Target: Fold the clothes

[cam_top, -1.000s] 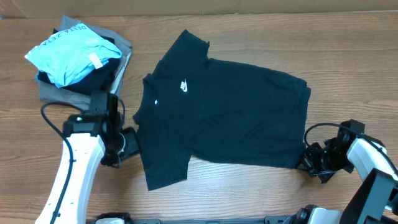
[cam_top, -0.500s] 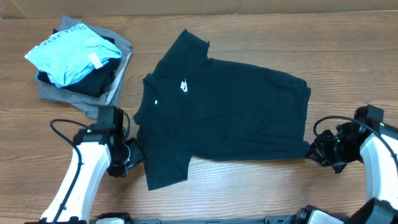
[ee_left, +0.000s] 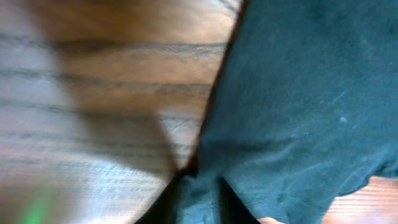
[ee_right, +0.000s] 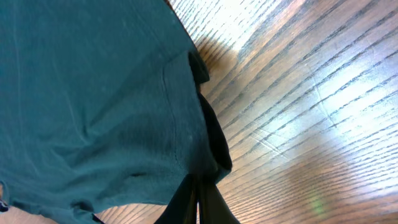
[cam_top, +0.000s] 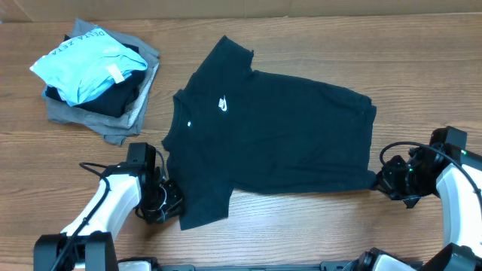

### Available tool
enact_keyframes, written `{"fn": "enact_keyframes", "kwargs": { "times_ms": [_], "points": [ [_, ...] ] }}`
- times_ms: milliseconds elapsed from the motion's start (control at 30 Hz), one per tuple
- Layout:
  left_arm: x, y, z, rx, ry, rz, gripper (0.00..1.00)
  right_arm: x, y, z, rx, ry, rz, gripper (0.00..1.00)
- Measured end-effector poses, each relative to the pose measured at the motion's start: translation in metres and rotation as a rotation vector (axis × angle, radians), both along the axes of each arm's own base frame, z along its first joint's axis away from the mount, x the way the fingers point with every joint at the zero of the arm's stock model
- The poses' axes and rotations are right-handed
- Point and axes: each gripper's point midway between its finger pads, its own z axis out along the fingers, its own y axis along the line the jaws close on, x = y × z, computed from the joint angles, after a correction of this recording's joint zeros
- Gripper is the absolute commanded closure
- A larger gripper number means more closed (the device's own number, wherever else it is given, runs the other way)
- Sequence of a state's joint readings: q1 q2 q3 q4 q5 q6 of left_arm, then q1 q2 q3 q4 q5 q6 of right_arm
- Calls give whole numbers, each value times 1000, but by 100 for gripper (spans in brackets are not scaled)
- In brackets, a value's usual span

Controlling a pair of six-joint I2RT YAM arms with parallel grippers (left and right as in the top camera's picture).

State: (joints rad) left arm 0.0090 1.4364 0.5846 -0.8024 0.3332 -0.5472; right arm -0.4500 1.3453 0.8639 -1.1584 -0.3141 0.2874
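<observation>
The black T-shirt (cam_top: 279,143) lies spread flat on the wooden table, with its white swoosh logo (cam_top: 224,104) facing up. My left gripper (cam_top: 170,203) is at the shirt's lower-left sleeve edge. In the left wrist view its fingers (ee_left: 199,200) are nearly together, with the shirt's edge (ee_left: 298,93) between them. My right gripper (cam_top: 381,183) is at the shirt's lower-right hem corner. In the right wrist view its fingers (ee_right: 198,200) are pinched shut on the hem (ee_right: 93,81), which bunches up just above them.
A pile of folded clothes sits at the back left: a light blue garment with lettering (cam_top: 86,64) on top of dark ones and a grey one (cam_top: 66,114). Bare wood table (cam_top: 301,233) runs along the front. Cables trail from both arms.
My left gripper has moved down along the shirt's left edge to the sleeve corner. My right gripper moved right, drew the hem corner out, then stayed still.
</observation>
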Motion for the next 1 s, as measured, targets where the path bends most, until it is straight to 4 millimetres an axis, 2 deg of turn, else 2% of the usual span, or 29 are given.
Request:
{"fn": "enact_keyframes", "kwargs": {
  "times_ms": [200,300,467,633,767,1000],
  "points": [
    [-5,-12,2,-84,23,-38,96,-1,1,0,3,5,0,96],
    [-13,-12,20,-124,84,-55,96,-13,7,1,30,53,0,96],
    [12,3,63,-125,46,-93,96,-21,16,4,78,86,-7,96],
    [32,13,87,-102,-22,-139,96,-23,24,7,126,106,-41,96],
    [45,13,87,-100,-81,-150,96,-5,17,6,108,38,-80,96],
    [104,1,98,-175,-352,-160,96,30,19,15,174,-98,-143,96]
  ]
}}
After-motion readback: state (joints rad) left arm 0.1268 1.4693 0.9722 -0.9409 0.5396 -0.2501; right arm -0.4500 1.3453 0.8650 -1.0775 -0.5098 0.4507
